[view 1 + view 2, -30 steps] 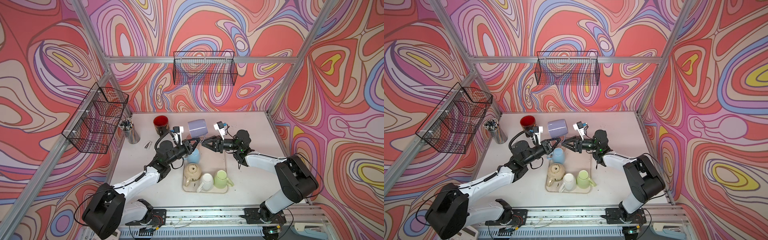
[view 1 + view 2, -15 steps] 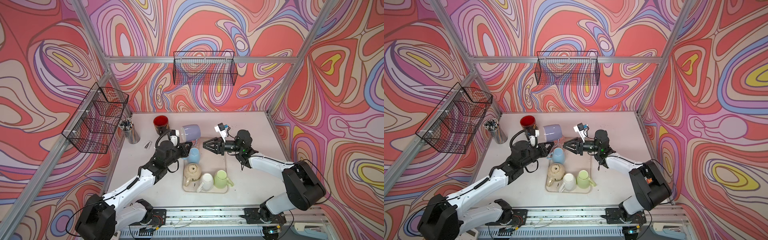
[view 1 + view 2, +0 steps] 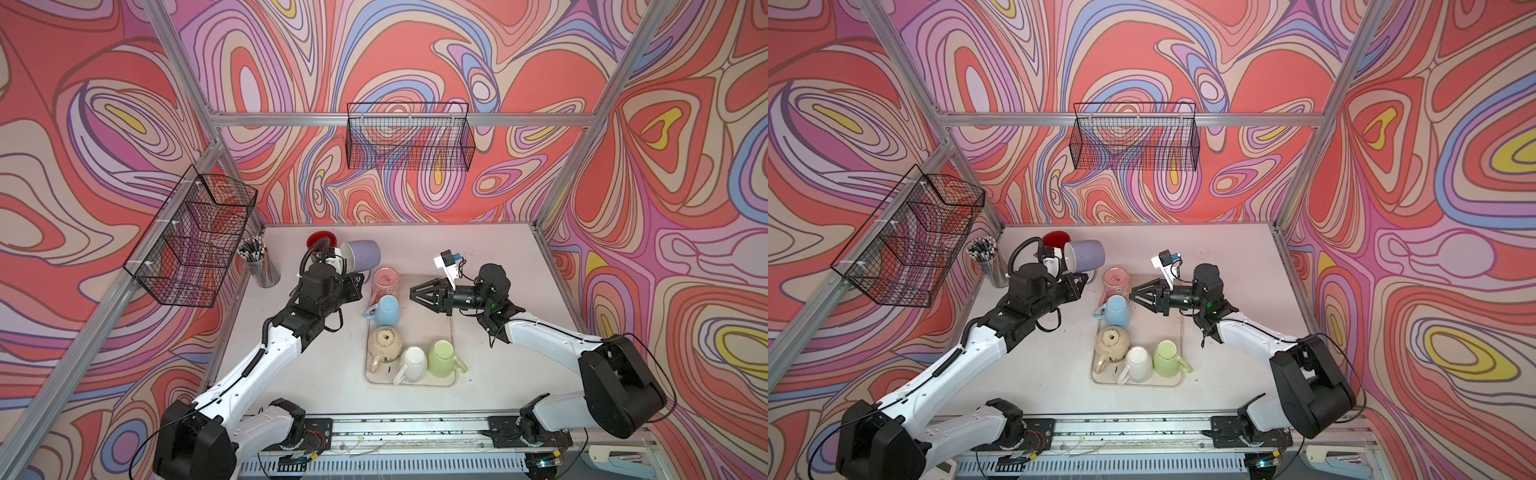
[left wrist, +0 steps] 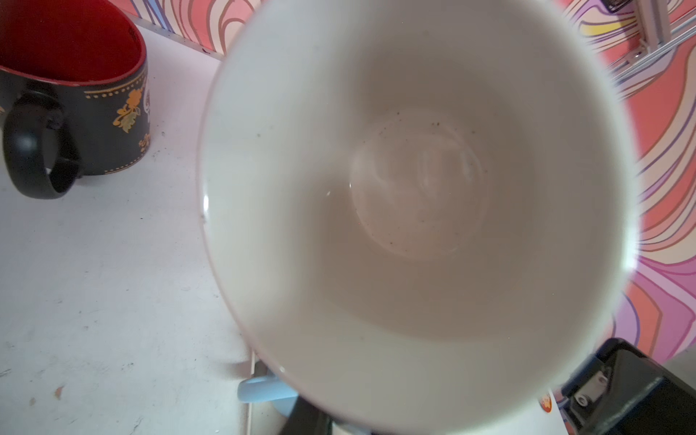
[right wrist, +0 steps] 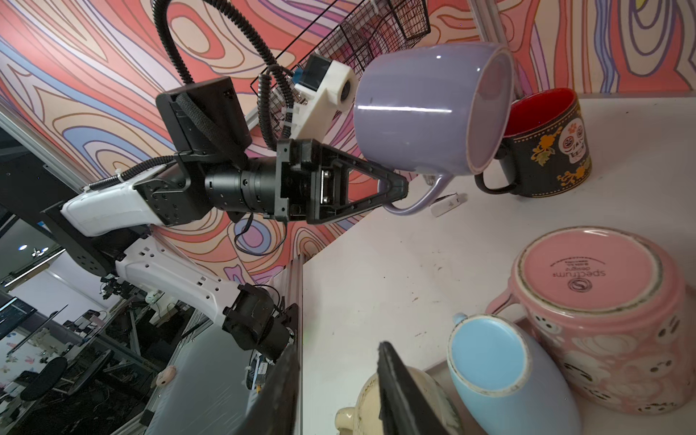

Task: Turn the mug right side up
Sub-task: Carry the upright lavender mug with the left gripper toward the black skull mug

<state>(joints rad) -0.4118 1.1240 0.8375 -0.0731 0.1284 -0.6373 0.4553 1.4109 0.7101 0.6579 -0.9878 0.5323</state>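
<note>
Overhead, in both top views, we see the left gripper point(image 3: 358, 280) with its jaws clenched on the handle of the lavender mug point(image 3: 362, 255). The mug hangs tipped on its side above the surface point(image 3: 490, 257), just beside the black mug point(image 3: 321, 240). The right gripper point(image 3: 412, 292) hovers over the tray point(image 3: 434, 328), near the upside-down blue mug point(image 3: 384, 311) and pink mug point(image 3: 385, 280).

From the left wrist, we look straight into the lavender mug point(image 4: 414, 207), which hides most of the scene.

From the right wrist, the right gripper's point(image 5: 335, 361) jaws stand apart, grasping nothing. The lavender mug's point(image 5: 422, 109) mouth faces the black mug point(image 5: 546, 150) close by.
</note>
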